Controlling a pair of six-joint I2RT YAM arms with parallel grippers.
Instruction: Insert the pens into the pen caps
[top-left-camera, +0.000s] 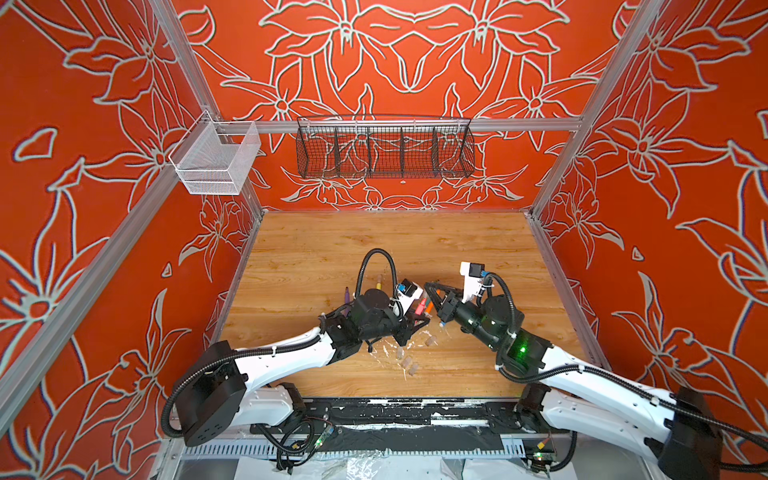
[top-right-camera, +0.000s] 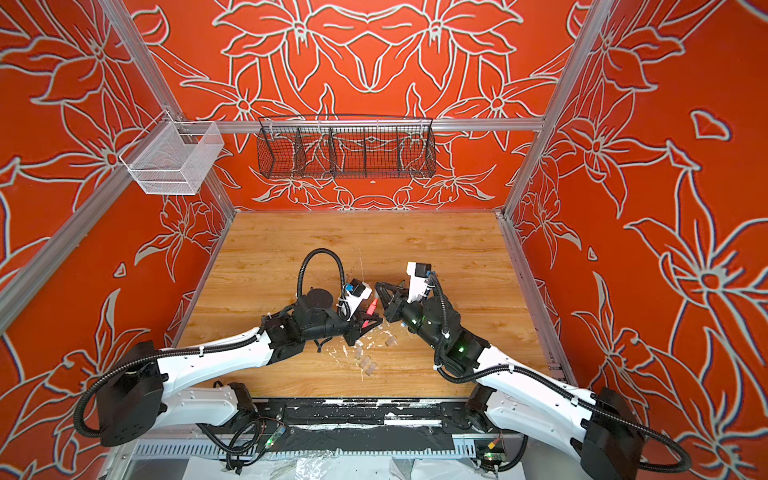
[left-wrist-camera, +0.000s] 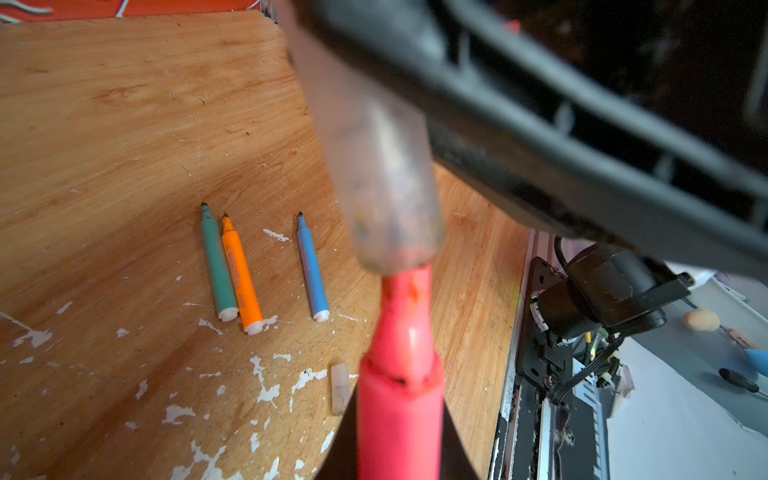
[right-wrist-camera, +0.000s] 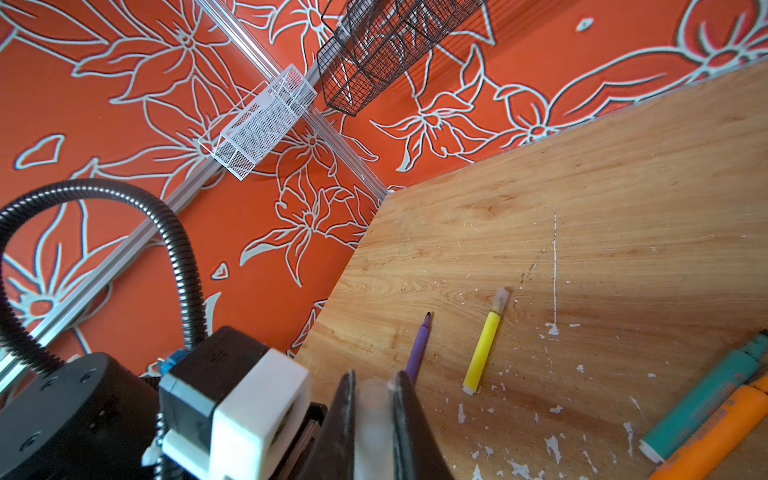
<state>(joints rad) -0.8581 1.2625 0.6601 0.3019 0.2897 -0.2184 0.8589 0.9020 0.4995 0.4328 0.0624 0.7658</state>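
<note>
Left wrist view: pink pen (left-wrist-camera: 399, 395), nearest the lens, gripped at its barrel by the left fingers (left-wrist-camera: 338, 461) and pointing away from the camera. Its nib sits inside the mouth of a clear cap (left-wrist-camera: 382, 174), while the narrow neck below the nib is exposed, so the cap is judged only partly seated. The cap's long axis runs almost in line with the pen's, with a slight tilt. The closing push should follow that shared axis.

Right wrist view: the same cap (right-wrist-camera: 374, 419) is pinched narrowly between the right fingers (right-wrist-camera: 345, 419), and the pink pen is hidden behind it.

Both top views: the two arms meet nose to nose above the middle of the surface (top-left-camera: 374, 241), neither clearly nearer the joint.

The left wrist view shows the green pen (left-wrist-camera: 218, 266), orange pen (left-wrist-camera: 241, 278) and blue pen (left-wrist-camera: 312, 270) lying uncapped and roughly parallel, and one loose cap (left-wrist-camera: 340, 388).

The right wrist view shows the yellow pen (right-wrist-camera: 482, 353) already capped and the purple pen (right-wrist-camera: 417, 351) bare.
</note>
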